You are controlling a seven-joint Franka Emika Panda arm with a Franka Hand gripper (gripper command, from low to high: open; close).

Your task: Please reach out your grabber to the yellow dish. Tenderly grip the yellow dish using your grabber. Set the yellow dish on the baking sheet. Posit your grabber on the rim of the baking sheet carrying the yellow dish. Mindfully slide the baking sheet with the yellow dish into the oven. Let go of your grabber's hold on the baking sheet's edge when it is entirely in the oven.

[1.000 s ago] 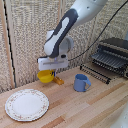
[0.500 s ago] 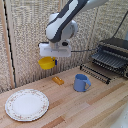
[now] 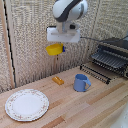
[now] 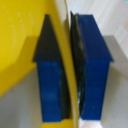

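Observation:
The yellow dish [image 3: 55, 48] hangs high above the table, held under my white boxy wrist. My gripper [image 3: 59, 45] is shut on its rim. In the wrist view the blue fingers [image 4: 92, 70] pinch the thin wall of the yellow dish [image 4: 17, 45] between them. The oven [image 3: 117, 50] stands at the exterior view's right with its ribbed door folded down. The baking sheet [image 3: 111, 58], with dark wire bars, sticks out of its opening. The dish is well left of the sheet and above it.
A blue mug [image 3: 81, 83] stands on the wooden table below and right of the dish. A small orange-yellow oblong piece [image 3: 58, 80] lies near the back wall. A large white patterned plate [image 3: 27, 104] lies at the front left.
The arm has lifted the yellow dish off the table and carried it upward and to the exterior view's right.

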